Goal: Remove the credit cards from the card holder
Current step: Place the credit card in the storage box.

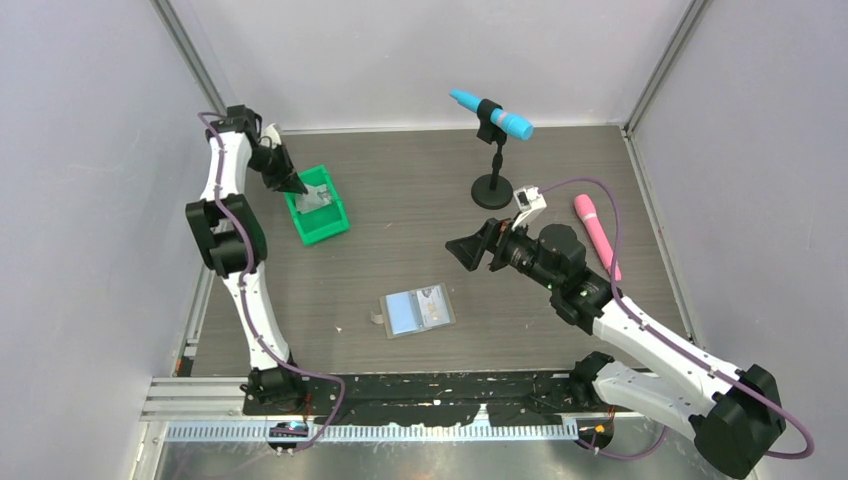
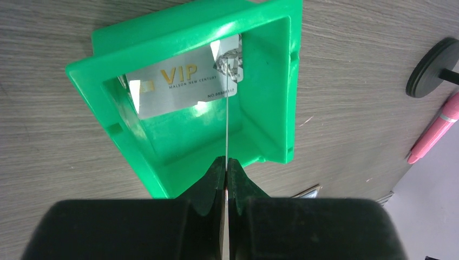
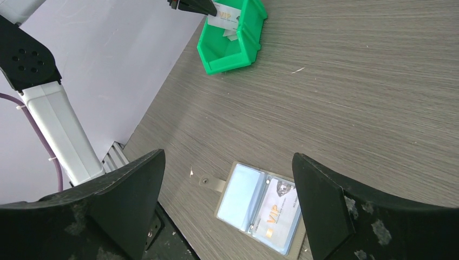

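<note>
As we read the top view, the left gripper [image 1: 298, 188] hangs over the green bin [image 1: 335, 232], and the right gripper [image 1: 468, 254] hovers spread wide above the table. The card holder [image 1: 418, 310] lies open and flat below the right gripper, toward the arm bases, apart from both arms.

From the left wrist, we see the jaws pressed together on a pinched card [image 2: 228, 108]. It is held edge-on, so it shows as a thin line running straight ahead of the fingertips into the bin's opening. Just left of that line, a silver card [image 2: 178, 81] marked VIP lies inside the bin.

From the right wrist, the fingers stand wide apart with nothing between them. The holder lies just beneath and ahead of the gap, its grey tab pointing toward the left finger. A remaining card [image 3: 279, 216] shows in the pocket nearer the right finger. The other pocket looks pale blue and empty, though we cannot be sure.

We judge the step in hand to be dropping the pinched card. To do it well, we would keep the card's lower edge inside the bin walls and clear of the rim. We would part the jaws only slightly, so the card slides down beside the silver one rather than tipping out.
</note>
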You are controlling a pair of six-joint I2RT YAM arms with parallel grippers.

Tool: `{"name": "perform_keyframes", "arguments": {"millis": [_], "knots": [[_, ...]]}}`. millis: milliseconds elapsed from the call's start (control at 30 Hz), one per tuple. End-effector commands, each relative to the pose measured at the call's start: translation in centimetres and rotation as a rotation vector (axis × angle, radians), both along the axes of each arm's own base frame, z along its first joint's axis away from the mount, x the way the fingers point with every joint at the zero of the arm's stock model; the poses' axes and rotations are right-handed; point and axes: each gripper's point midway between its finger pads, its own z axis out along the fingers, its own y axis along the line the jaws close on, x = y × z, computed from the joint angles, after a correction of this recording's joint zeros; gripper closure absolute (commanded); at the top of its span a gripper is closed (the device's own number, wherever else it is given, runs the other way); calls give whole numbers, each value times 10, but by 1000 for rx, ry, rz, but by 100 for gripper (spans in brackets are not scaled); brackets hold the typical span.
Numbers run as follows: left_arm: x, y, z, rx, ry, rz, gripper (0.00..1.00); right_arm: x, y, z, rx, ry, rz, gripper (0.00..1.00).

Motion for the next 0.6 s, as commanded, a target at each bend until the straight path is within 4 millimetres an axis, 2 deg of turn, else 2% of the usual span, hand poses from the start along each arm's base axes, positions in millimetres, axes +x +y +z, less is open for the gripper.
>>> {"name": "perform_keyframes", "arguments": {"millis": [0,167,367,567], "knots": [[9,6,5,0,-30,-9,96,10,3,31,20,-77,-7,4],[17,8,2,2,-49,-1,90,13,4,29,17,-75,-11,4],[21,13,-5,23,-37,17,89,14,5,28,17,-71,-13,4],[25,18,-8,46,-48,49,100,15,4,31,16,-80,-22,4]]}}
